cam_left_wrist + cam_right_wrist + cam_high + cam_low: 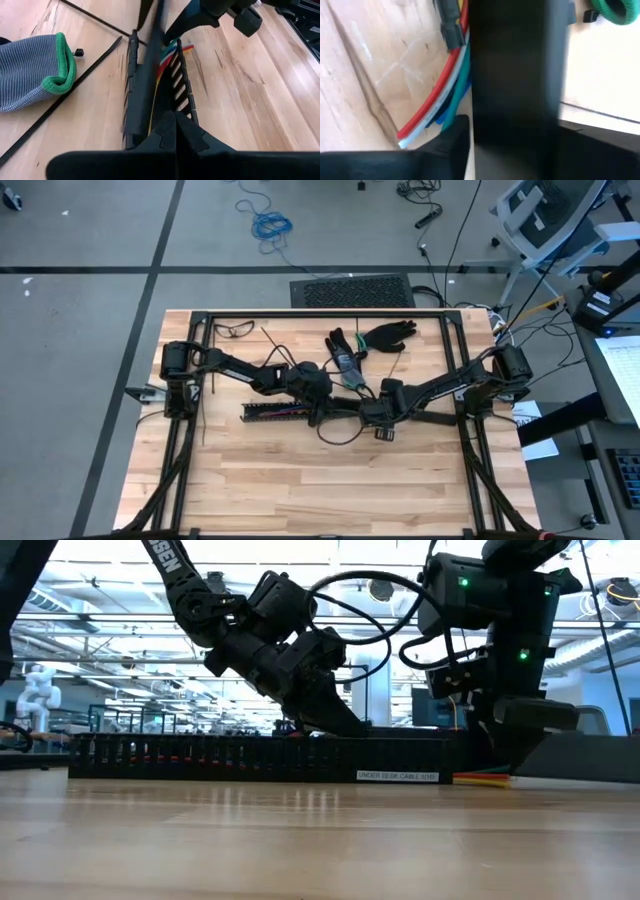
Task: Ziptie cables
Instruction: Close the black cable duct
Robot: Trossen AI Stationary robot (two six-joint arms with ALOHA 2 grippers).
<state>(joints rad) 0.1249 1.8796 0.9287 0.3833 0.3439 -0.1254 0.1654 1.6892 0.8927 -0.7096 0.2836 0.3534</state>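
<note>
A long black slotted rail (pixel 290 412) lies across the middle of the table. The cables (pixel 167 57), red, green, orange and white wires, run inside it and stick out of its right end (pixel 482 778). My left gripper (pixel 175 131) is shut, with its tips down on the rail near its middle (pixel 350 730). My right gripper (pixel 380 420) points steeply down at the rail's right end and is closing on a wide black piece (pixel 515 90) beside the cables (pixel 442 95). Zipties lie on the wood at the far left (pixel 65 95) and near the left edge (pixel 205 412). My left gripper's shut fingertips (pixel 165 135) rest on the rail's open top, slanting down from the table's left along the rail. Whether they pinch a wire or the slotted wall (pixel 182 107), the fingers themselves hide. My right gripper comes from above. The black piece fills the gap between its fingers, one finger (pixel 451 137) against its side next to the cables. Whether that piece is the rail's end or a cover, I cannot tell. It stays down at table level.
Behind the rail lie a grey glove with a green cuff (pixel 35 70) and a black glove (pixel 388 334), with safety glasses (pixel 235 330) at the far left. A black cable loop (pixel 335 435) hangs in front of the rail. The near half of the table is bare wood (pixel 320 490).
</note>
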